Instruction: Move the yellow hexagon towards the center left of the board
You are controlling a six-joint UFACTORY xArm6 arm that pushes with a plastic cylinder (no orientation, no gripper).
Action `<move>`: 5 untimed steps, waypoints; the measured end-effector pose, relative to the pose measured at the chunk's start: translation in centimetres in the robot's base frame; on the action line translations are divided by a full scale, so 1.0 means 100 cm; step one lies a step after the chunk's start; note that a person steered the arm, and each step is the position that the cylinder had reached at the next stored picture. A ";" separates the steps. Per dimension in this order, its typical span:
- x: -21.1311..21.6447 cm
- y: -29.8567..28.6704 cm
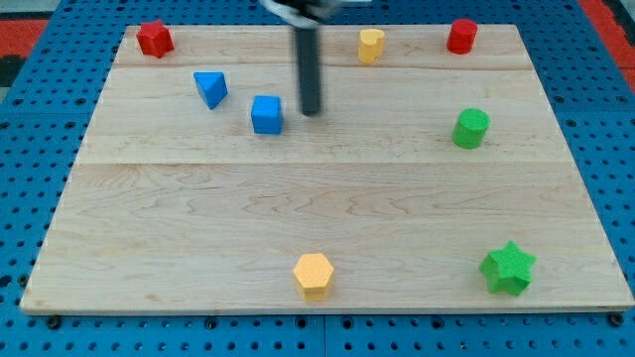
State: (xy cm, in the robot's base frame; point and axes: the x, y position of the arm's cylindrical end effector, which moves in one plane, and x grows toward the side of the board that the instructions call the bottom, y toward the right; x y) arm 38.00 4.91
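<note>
Camera view: no jaws are fitted, only my tip point(312, 111), moving just right of the blue cube point(266, 114), well apart from the yellow hexagon point(314, 273) left untouched near the bottom edge.

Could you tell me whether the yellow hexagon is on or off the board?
On: the yellow hexagon sits wholly on the board, near its bottom edge.

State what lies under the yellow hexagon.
Bare wooden board shows all around the yellow hexagon; the patch directly beneath it is covered. My tip is far off, beside the blue cube.
</note>
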 end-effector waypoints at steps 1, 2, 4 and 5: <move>0.035 0.054; 0.152 0.076; 0.208 -0.078; 0.134 -0.148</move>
State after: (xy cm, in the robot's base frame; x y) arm 51.39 -9.85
